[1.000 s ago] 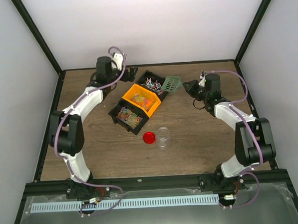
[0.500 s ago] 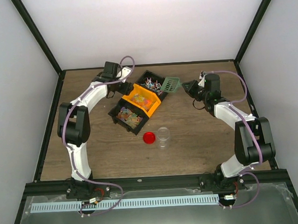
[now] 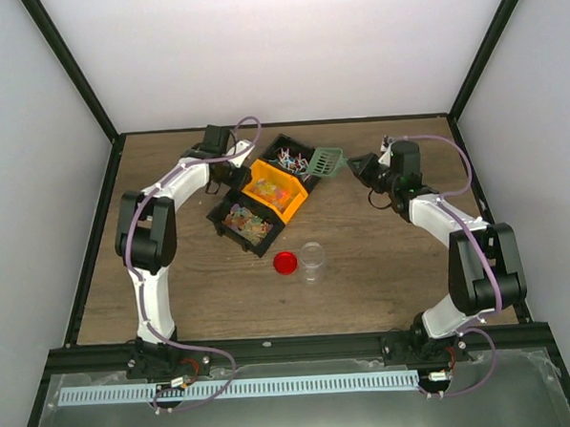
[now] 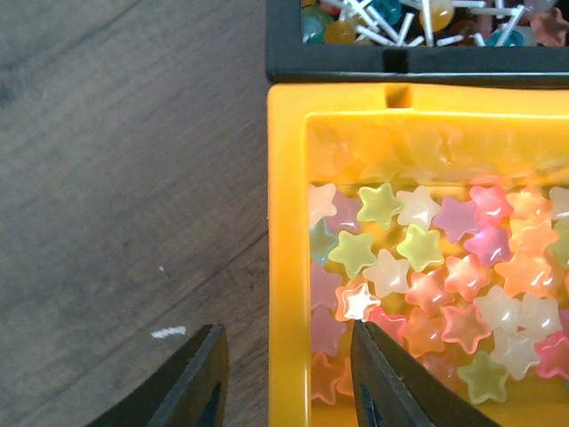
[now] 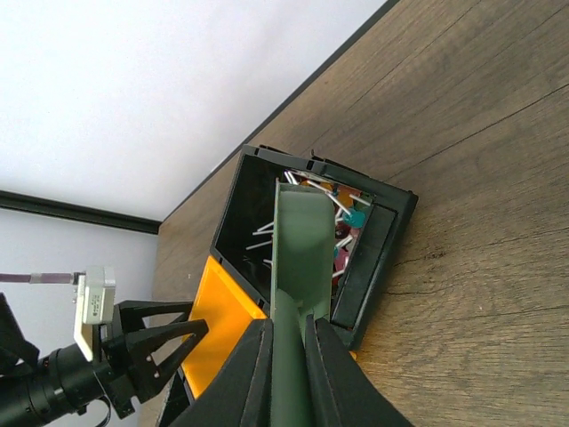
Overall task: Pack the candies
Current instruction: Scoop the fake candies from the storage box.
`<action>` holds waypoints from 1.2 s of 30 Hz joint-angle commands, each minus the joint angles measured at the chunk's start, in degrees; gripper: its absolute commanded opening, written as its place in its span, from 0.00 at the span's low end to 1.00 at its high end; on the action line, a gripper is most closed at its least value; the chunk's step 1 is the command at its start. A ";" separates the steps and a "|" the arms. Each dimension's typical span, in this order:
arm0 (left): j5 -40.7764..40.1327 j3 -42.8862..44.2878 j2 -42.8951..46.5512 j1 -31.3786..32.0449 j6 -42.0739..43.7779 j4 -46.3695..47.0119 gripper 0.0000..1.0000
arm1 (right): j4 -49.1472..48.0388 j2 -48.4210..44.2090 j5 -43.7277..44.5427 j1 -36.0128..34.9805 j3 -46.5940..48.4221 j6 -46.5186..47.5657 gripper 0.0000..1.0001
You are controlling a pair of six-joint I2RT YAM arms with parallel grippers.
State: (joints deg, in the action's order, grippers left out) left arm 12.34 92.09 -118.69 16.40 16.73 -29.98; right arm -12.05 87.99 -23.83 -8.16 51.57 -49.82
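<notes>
Wood-grain table point(image 3: 383, 256) carries the candies point(image 4: 418, 267): glossy star-shaped sweets lie loose in the orange bin point(image 4: 286, 222). Stick-like ones fill the black bin point(image 3: 287, 158) against its far side, and colourful stickless ones fill the second black bin point(image 3: 241, 221) on its near side. They look tiny, light, hard and slippery, so scooping should suit them better than pinching. Left end effector point(image 4: 284, 360) stands open, straddling the orange bin's wall without touching it. Right end effector point(image 5: 289, 356) is clamped on the green slotted scoop point(image 5: 298, 258), just beyond the orange bin. Clear jar point(image 3: 312, 260) and red lid point(image 3: 286, 262) sit apart from it, nearer the arms.
</notes>
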 commanded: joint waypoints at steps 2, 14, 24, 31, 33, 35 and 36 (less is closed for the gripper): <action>1.88 -0.18 -1.98 -0.14 -0.31 -1.30 0.31 | 0.68 -0.12 1.35 -0.89 2.13 0.48 0.02; 3.13 -2.80 -1.04 0.98 -2.76 0.71 0.08 | 19.24 7.43 11.31 -3.57 17.74 0.36 0.01; 0.64 -4.59 -0.05 3.42 -9.35 3.61 0.04 | 39.03 13.39 26.07 -11.14 34.61 1.77 0.01; -0.01 -6.36 0.61 4.46 -9.66 5.29 0.04 | 49.60 17.88 33.57 -13.86 43.48 0.55 0.01; -0.23 -6.31 0.55 4.51 -9.04 5.49 0.04 | 50.96 18.62 34.46 -13.97 44.56 0.25 0.01; -0.06 -6.17 0.35 4.51 -8.61 5.61 0.04 | 51.57 19.36 34.77 -13.88 45.27 0.98 0.01; -0.19 -6.08 0.23 4.48 -8.49 5.71 0.04 | 52.23 19.98 34.97 -13.89 46.00 1.26 0.01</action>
State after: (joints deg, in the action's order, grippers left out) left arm 11.07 87.50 -117.58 19.40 8.54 -25.43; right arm 34.24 106.21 6.48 -21.74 94.15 -48.88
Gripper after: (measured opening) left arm 0.112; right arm 0.081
